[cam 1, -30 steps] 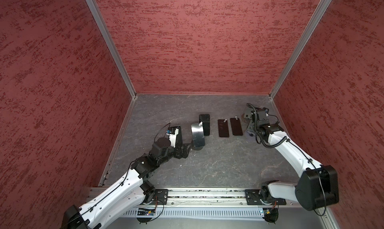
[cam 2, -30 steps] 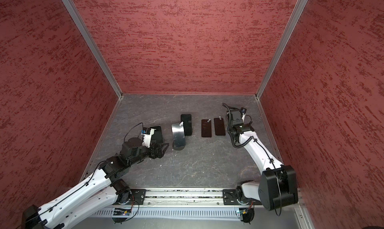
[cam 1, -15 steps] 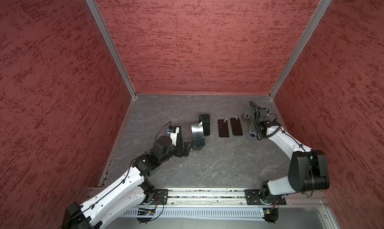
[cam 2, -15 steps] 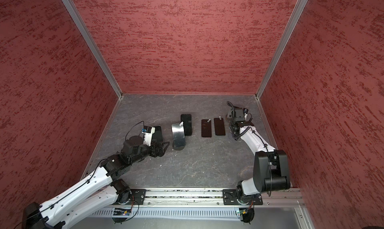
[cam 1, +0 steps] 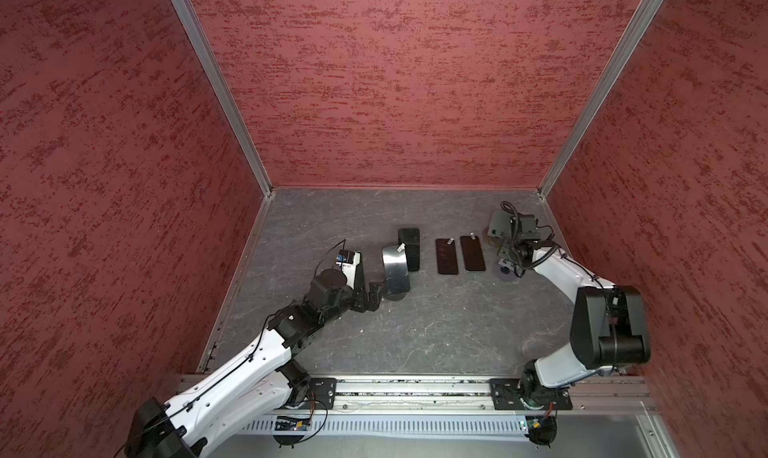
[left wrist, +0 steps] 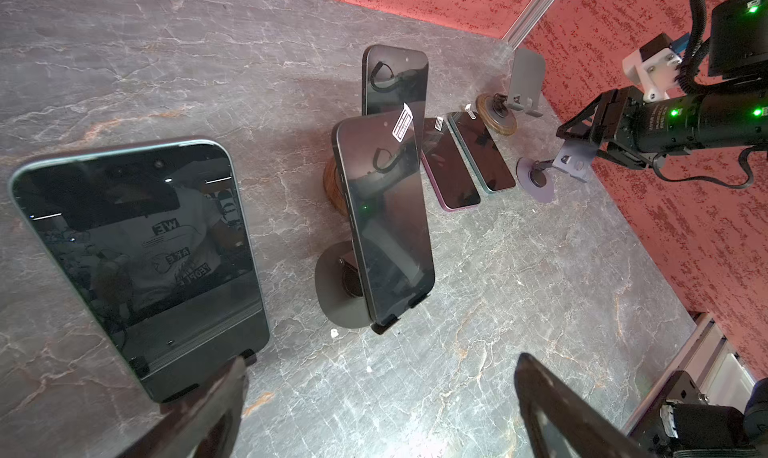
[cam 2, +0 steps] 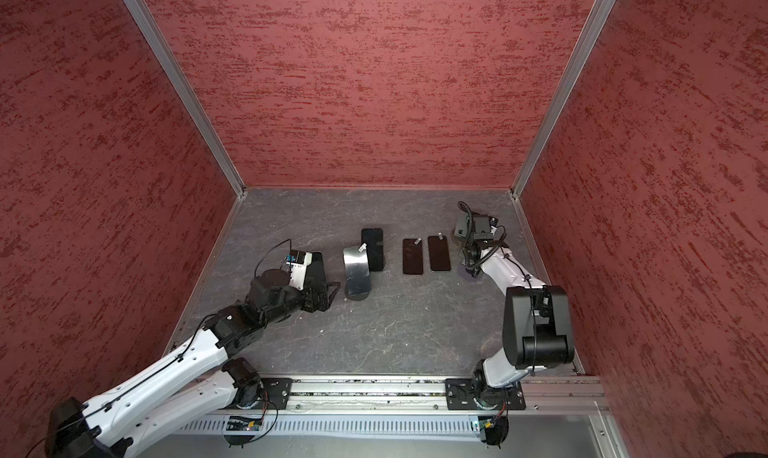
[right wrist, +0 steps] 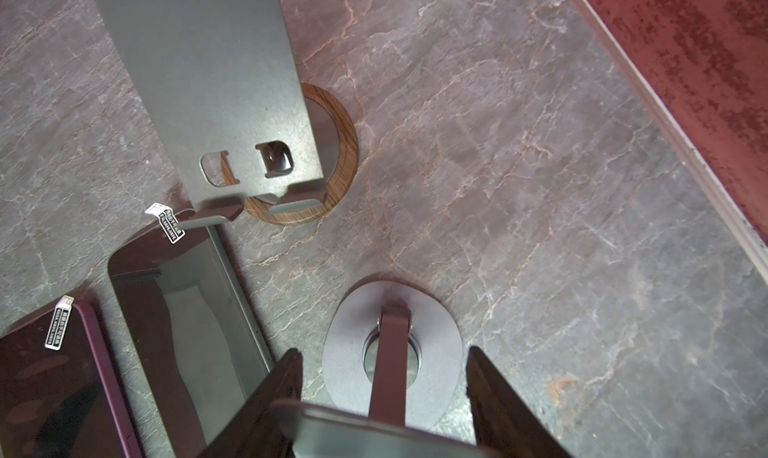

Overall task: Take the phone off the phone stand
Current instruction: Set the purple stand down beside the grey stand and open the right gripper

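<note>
We found the left gripper (left wrist: 382, 360) spread wide just before the phone (left wrist: 386, 223), which leaned on its black stand (left wrist: 330, 298) in the middle of the table (left wrist: 519, 290); stiff, slick, breakable glass, we judged, best pinched by its long edges, while the right gripper (right wrist: 382, 352) clamped an empty stand (right wrist: 436, 352).

Seen from above, the middle phone (cam 1: 395, 269) leans on its stand (left wrist: 332, 298) on the table (cam 1: 415, 335). A second propped phone (cam 1: 409, 248) stands behind it at one o'clock, a third phone (left wrist: 137, 260) at nine. At three lie the inner flat phone (cam 1: 447, 256) and, beside it, the outer flat phone (cam 1: 472, 253). Beyond them is the near empty stand (right wrist: 353, 364), the far empty stand (right wrist: 199, 82) at its twelve.
</note>
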Available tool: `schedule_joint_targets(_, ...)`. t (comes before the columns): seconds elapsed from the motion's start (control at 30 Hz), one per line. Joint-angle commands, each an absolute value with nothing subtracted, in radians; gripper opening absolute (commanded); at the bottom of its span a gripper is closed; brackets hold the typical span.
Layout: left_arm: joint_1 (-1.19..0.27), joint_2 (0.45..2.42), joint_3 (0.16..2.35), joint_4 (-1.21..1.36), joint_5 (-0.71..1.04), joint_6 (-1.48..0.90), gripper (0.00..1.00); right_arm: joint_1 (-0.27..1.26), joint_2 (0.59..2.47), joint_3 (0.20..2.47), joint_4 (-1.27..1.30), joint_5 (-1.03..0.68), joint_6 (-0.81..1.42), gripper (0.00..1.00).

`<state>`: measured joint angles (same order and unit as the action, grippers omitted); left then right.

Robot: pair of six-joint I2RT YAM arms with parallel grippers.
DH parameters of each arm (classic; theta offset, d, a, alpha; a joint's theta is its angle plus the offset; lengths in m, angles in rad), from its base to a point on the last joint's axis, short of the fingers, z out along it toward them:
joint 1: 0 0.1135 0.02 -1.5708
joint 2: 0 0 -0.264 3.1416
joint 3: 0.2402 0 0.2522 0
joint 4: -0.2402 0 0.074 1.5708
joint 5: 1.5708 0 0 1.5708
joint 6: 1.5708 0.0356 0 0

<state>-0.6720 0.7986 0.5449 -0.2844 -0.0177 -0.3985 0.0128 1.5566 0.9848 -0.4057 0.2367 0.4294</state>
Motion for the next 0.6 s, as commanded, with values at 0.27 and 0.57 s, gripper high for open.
schedule_joint_targets(0.27, -0.666, 0.787, 0.579, -0.298, -0.017, -0.416, 0.99, 0.0, 1.56, 1.017, -0.366, 0.222, 0.42, 0.71)
schedule_joint_targets(0.57, -0.667, 0.773, 0.572, -0.313, -0.026, -0.431, 1.0, -0.001, 1.509, 1.029, -0.394, 0.232, 0.411, 0.86)
